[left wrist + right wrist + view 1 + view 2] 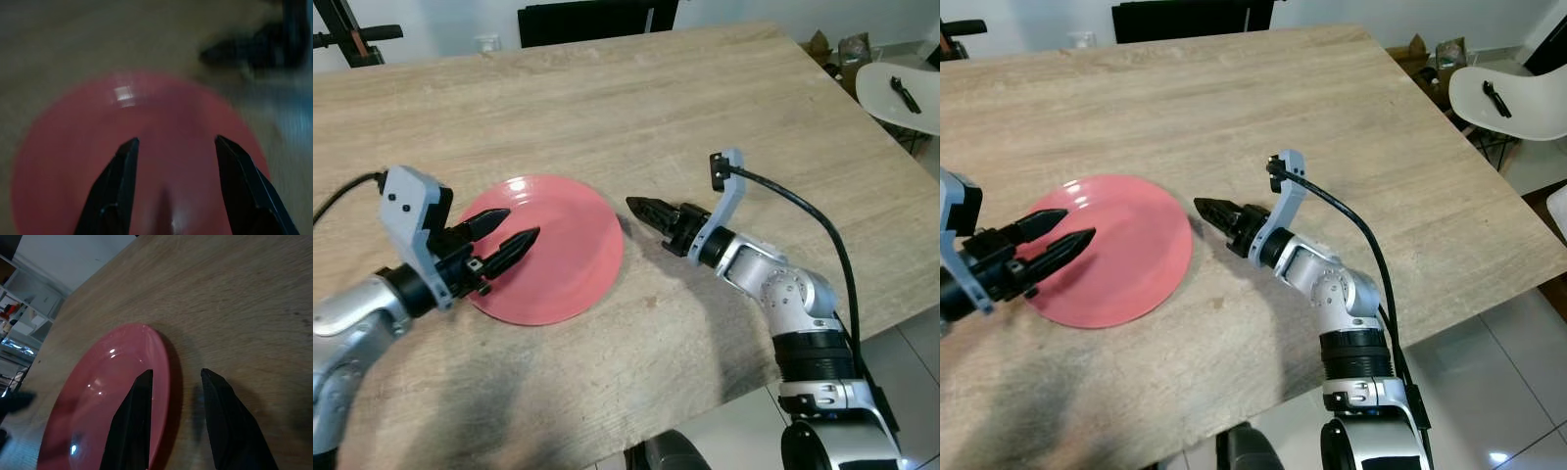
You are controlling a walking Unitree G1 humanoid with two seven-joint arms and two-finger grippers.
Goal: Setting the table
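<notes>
Hovering over the near-left part of the pink plate [553, 250], the left gripper [514, 230] has its two black fingers parted with nothing between them; the left wrist view, blurred, shows both fingers [117, 191] spread above the plate's glossy surface. The right gripper [641, 209] sits low just beside the plate's right rim, tips pointing at it. In the head views its fingers look nearly together, but the right wrist view shows a modest gap, one finger [134, 423] over the rim and the other over bare wood, gripping nothing. Can't tell whether the tips touch the rim. The plate lies flat on the wooden table [607, 108], toward the near edge, between the two grippers. Further out: a dark chair back [597, 20] at the table's far side, and a white chair [1513, 103] with a small black object on its seat off to the right.
</notes>
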